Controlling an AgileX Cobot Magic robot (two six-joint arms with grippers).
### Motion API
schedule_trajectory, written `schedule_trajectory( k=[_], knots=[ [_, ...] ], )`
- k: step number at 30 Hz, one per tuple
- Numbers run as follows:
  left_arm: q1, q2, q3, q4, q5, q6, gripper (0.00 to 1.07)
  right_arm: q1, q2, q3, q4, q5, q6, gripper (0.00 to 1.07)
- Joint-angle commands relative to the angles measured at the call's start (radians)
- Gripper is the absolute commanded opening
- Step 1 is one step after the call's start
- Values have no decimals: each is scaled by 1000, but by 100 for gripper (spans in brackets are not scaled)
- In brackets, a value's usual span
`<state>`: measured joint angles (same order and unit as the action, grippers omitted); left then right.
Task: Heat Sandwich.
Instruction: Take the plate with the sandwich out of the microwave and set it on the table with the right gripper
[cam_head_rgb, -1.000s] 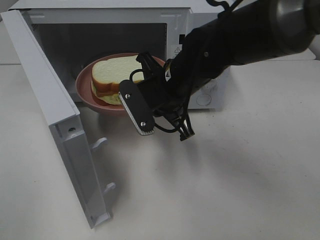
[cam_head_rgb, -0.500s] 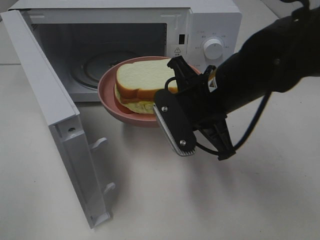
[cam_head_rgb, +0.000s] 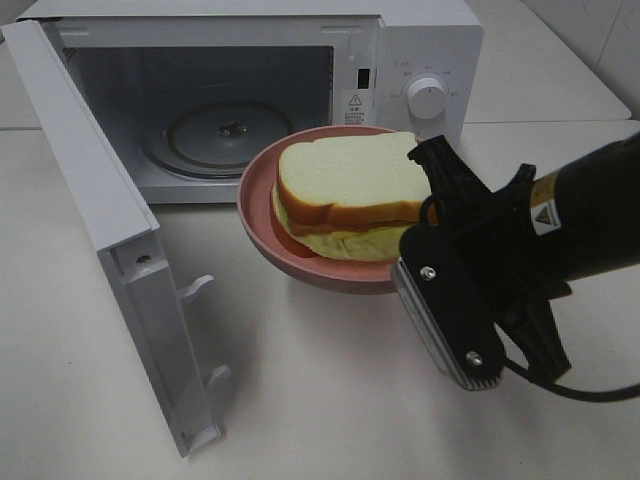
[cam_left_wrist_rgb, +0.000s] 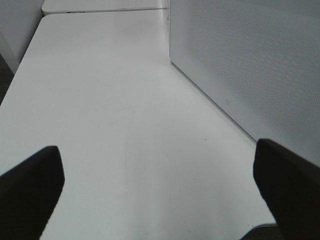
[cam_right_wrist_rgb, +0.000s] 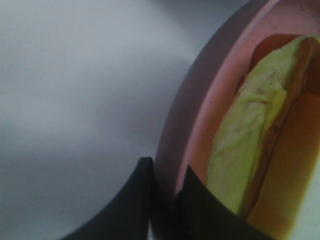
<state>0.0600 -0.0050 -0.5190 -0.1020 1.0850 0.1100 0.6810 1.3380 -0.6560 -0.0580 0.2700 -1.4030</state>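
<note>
Pulled plate (cam_head_rgb: 262, 205) with sandwich (cam_head_rgb: 350, 195) out of microwave (cam_head_rgb: 420, 40), now above bench, front right; right pincer (cam_right_wrist_rgb: 165, 192) pinching plate rim. Left pincer (cam_left_wrist_rgb: 160, 185) spread, idle. Heating seemingly done.

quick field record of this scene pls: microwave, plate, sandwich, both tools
microwave: on the table, door swung wide open, turntable bare
plate: pink, round, held up outside the cavity, in front of the opening
sandwich: lying on the plate, white bread on top, lettuce showing at the edge
right tool: shut on the plate rim, one finger inside and one outside
left tool: open, holding nothing, over bare table beside the microwave's perforated wall
</note>
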Motion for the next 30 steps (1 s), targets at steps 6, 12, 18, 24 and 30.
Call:
schedule_trajectory(
  k=[6,12,18,24,30],
  knots=[
    [5,-4,1,-5,-12,2,98,-4,-141,82,-4,25,9,0],
    [5,-4,1,-5,-12,2,98,-4,-258,140,-4,79,9,0],
    [5,-4,1,-5,-12,2,98,-4,-331,169,-5,126,15,0],
    [5,-4,1,-5,-12,2,98,-4,-412,194,-62,192,87,0],
    [5,-4,1,-5,-12,2,98,-4,-455,223,-171,201,237,0]
  ],
)
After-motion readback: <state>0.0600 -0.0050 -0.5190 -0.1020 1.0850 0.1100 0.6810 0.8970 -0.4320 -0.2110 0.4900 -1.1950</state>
